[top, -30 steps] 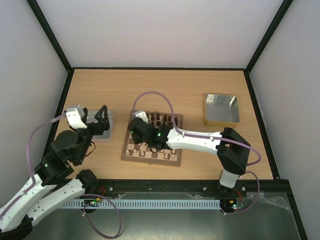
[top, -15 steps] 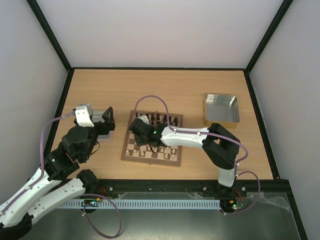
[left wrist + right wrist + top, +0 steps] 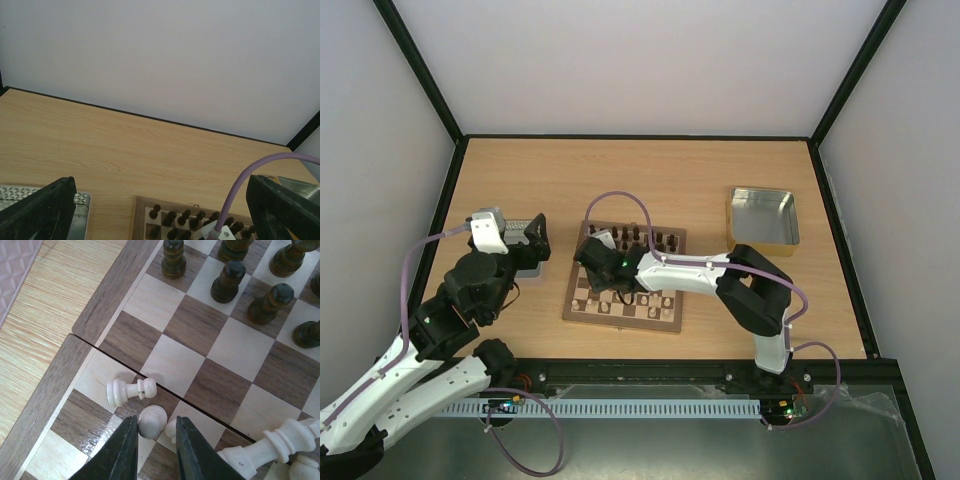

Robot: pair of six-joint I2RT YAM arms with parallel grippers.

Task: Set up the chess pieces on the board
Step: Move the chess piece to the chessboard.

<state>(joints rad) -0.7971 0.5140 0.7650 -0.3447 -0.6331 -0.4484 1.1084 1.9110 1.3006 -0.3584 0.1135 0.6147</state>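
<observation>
In the right wrist view my right gripper [image 3: 156, 429] hangs low over the board [image 3: 102, 295] near its left edge. Its jaws stand narrow around the round head of an upright cream pawn [image 3: 151, 421]. The left finger touches that head; a small gap and the tip of another cream piece [image 3: 171, 429] lie by the right finger. A second cream pawn [image 3: 131, 390] lies on its side just beyond. A larger cream piece [image 3: 270, 446] lies at the lower right. My left gripper [image 3: 526, 240] stands open over the left tray, holding nothing.
Dark brown chessmen [image 3: 227, 280] stand in rows on the board's far side. A metal tray [image 3: 525, 266] sits left of the board [image 3: 620, 319], under my left gripper. Another metal tray [image 3: 763, 217] sits at the right. A purple cable [image 3: 260, 172] arcs over the board.
My right gripper has slid toward the board's left side and its jaws have narrowed around the cream pawn. My left arm swung its gripper slightly right a second ago, then stayed still.
</observation>
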